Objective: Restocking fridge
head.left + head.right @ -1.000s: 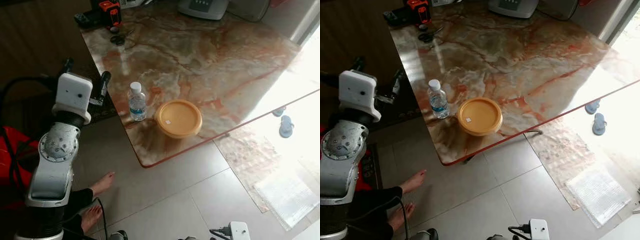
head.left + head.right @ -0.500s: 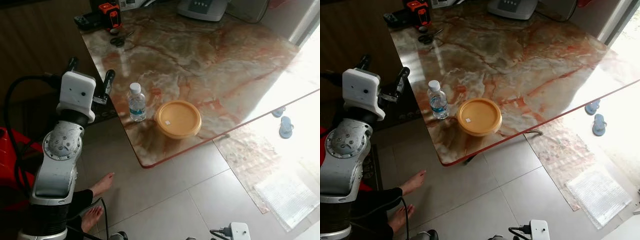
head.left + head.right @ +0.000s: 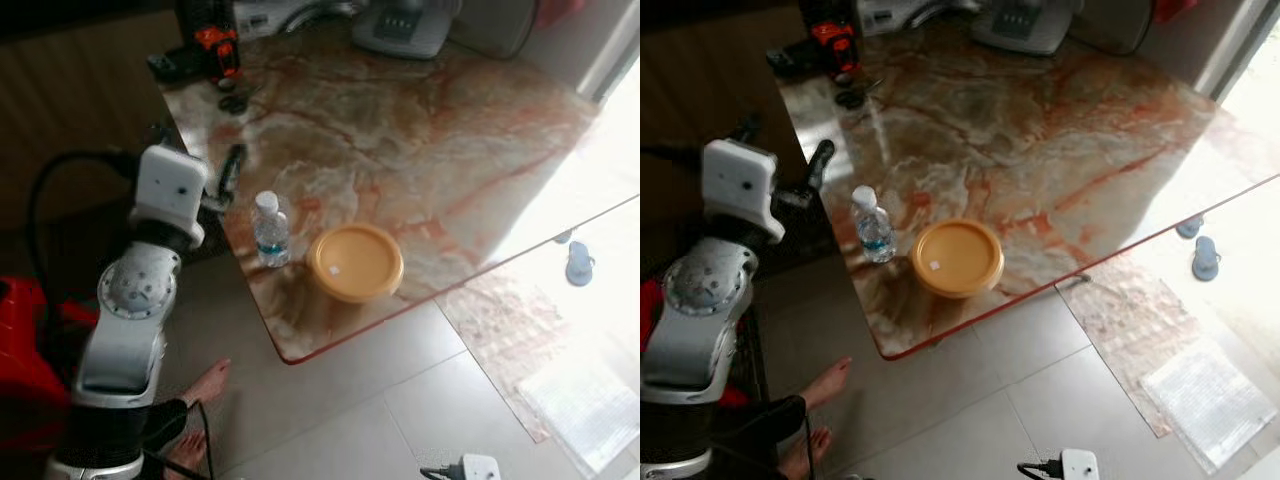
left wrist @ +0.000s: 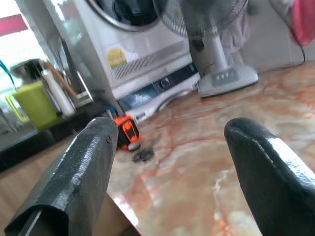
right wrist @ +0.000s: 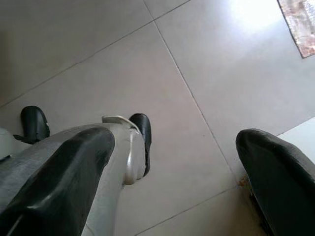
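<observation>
At the near corner of the marble-patterned table [image 3: 420, 130], veined in orange and grey, stands a small clear plastic water bottle with a white cap [image 3: 270, 229], upright, and just beside it on its right sits a round yellow lidded container [image 3: 355, 263]. The two are close but I cannot tell whether they touch.

The robot's left gripper [image 3: 200, 168] is raised at the table's left edge, well above the tabletop and near the bottle but apart from it. One black finger [image 3: 233, 165] stands up above the table's rim. From the left wrist camera the two fingers [image 4: 88, 172] are spread wide with nothing between them, only marble top beyond.

At the far end of the table lie an orange and black tool [image 3: 216, 42] and a white fan base [image 3: 405, 28]. The wrist camera also takes in a white washing machine [image 4: 133, 44] behind the fan, and a green mug [image 4: 32, 104] off to one side.

A person's bare feet [image 3: 200, 385] rest on the pale tiled floor [image 3: 340, 410] beside the robot's left arm. A pair of blue slippers [image 3: 578, 262] lies on the floor past the table's right edge.

The right gripper [image 5: 172, 182] hangs low over the tiles, its fingers wide apart and holding nothing.
</observation>
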Robot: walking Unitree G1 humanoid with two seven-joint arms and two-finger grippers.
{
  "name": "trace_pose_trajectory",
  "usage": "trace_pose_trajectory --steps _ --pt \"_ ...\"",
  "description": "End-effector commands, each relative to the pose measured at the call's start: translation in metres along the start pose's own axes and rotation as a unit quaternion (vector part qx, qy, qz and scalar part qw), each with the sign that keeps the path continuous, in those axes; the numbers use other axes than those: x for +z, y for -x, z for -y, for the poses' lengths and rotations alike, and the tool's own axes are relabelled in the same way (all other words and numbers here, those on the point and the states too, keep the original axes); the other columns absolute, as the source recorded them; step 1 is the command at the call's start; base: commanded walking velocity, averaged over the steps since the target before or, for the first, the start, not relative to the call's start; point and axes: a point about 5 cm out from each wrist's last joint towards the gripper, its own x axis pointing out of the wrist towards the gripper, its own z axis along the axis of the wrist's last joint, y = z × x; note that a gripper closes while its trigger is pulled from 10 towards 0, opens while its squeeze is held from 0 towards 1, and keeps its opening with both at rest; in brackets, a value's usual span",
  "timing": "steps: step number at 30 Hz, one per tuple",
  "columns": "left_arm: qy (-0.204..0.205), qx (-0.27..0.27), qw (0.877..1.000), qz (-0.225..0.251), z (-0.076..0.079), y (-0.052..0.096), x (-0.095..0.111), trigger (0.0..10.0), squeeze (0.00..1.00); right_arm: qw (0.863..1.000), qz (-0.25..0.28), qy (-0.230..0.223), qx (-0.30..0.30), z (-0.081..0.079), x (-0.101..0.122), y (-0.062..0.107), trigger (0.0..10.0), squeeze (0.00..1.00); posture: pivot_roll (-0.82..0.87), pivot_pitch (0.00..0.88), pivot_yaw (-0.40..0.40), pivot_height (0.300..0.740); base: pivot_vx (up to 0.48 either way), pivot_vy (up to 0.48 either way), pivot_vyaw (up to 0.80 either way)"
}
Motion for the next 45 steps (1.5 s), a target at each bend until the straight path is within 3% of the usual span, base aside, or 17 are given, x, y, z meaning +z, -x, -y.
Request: trace_pose_trajectory --steps 1,7,9,11,15,17,22,25,30,31,33,35,40,43,45 --pt "-0.003 -0.001 1.000 -0.003 -0.002 0.003 -0.001 10.0 0.00 1.000 -0.013 -0.008 -0.002 -0.001 -0.008 0.002 10.0 0.00 -0.07 0.184 -0.035 0.740 0.270 0.000 0.00" --pt "0.020 -0.023 1.000 0.005 0.003 0.003 0.003 10.0 0.00 1.000 -0.011 -0.007 -0.001 -0.001 -0.008 0.002 10.0 0.00 -0.06 0.194 -0.036 0.740 0.045 0.000 0.00" --pt "0.055 -0.056 0.997 0.013 0.010 0.003 0.011 10.0 0.00 1.000 -0.011 -0.006 -0.001 -0.001 -0.008 0.002 10.0 0.00 -0.06 0.196 -0.037 0.740 0.000 0.000 0.00" --pt "0.060 -0.070 0.996 0.015 0.013 0.002 0.014 10.0 0.00 1.000 -0.012 -0.004 0.000 -0.001 -0.008 0.002 10.0 0.00 -0.06 0.197 -0.038 0.740 0.000 0.000 0.00" --pt "0.120 -0.133 0.984 0.007 0.024 -0.001 0.031 10.0 0.00 1.000 -0.011 -0.004 0.002 -0.001 -0.007 0.001 10.0 0.00 -0.05 0.198 -0.038 0.740 0.000 0.000 0.00" --pt "0.127 -0.158 0.979 -0.001 0.027 -0.002 0.034 10.0 0.00 1.000 -0.012 -0.003 0.002 -0.001 -0.007 0.001 10.0 0.00 -0.04 0.197 -0.038 0.740 0.000 0.000 0.00" --pt "0.175 -0.204 0.961 -0.059 0.032 -0.005 0.038 10.0 0.00 1.000 -0.013 0.000 0.003 -0.001 -0.007 0.001 10.0 0.00 -0.03 0.191 -0.036 0.740 0.000 0.000 0.00" --pt "0.188 -0.189 0.949 -0.167 0.027 -0.010 0.022 10.0 0.00 1.000 -0.014 0.002 0.004 -0.001 -0.007 0.001 10.0 0.00 -0.02 0.185 -0.035 0.740 0.000 0.000 0.00" --pt "0.179 -0.161 0.934 -0.262 0.020 -0.011 0.003 10.0 0.00 1.000 -0.017 0.007 0.007 -0.001 -0.006 0.001 10.0 0.00 -0.01 0.170 -0.033 0.740 0.000 0.000 0.00" --pt "0.195 -0.162 0.924 -0.286 0.020 -0.011 0.002 10.0 0.00 1.000 -0.017 0.007 0.007 -0.001 -0.007 0.001 10.0 0.00 -0.01 0.164 -0.031 0.740 0.000 0.000 0.00" --pt "0.200 -0.162 0.921 -0.291 0.020 -0.012 0.003 10.0 0.00 1.000 -0.017 0.007 0.006 -0.001 -0.007 0.001 10.0 0.00 -0.01 0.160 -0.030 0.740 0.000 0.000 0.00" --pt "0.194 -0.170 0.923 -0.284 0.017 -0.024 0.014 10.0 0.00 1.000 -0.017 0.005 0.005 -0.001 -0.007 0.001 10.0 0.00 -0.01 0.153 -0.030 0.740 0.000 0.000 0.00" --pt "0.182 -0.175 0.929 -0.269 0.014 -0.035 0.028 10.0 0.00 1.000 -0.016 0.004 0.004 -0.001 -0.007 0.001 10.0 0.00 -0.01 0.147 -0.028 0.740 0.000 0.000 0.00" --pt "0.184 -0.173 0.922 -0.293 0.012 -0.034 0.028 10.0 0.00 1.000 -0.016 0.003 0.004 -0.001 -0.007 0.001 10.0 0.00 0.00 0.151 -0.028 0.740 0.000 0.000 0.00" --pt "0.189 -0.174 0.910 -0.324 0.011 -0.031 0.025 10.0 0.00 1.000 -0.016 0.002 0.005 -0.002 -0.007 0.001 10.0 0.00 0.00 0.153 -0.028 0.740 0.000 0.000 0.00"
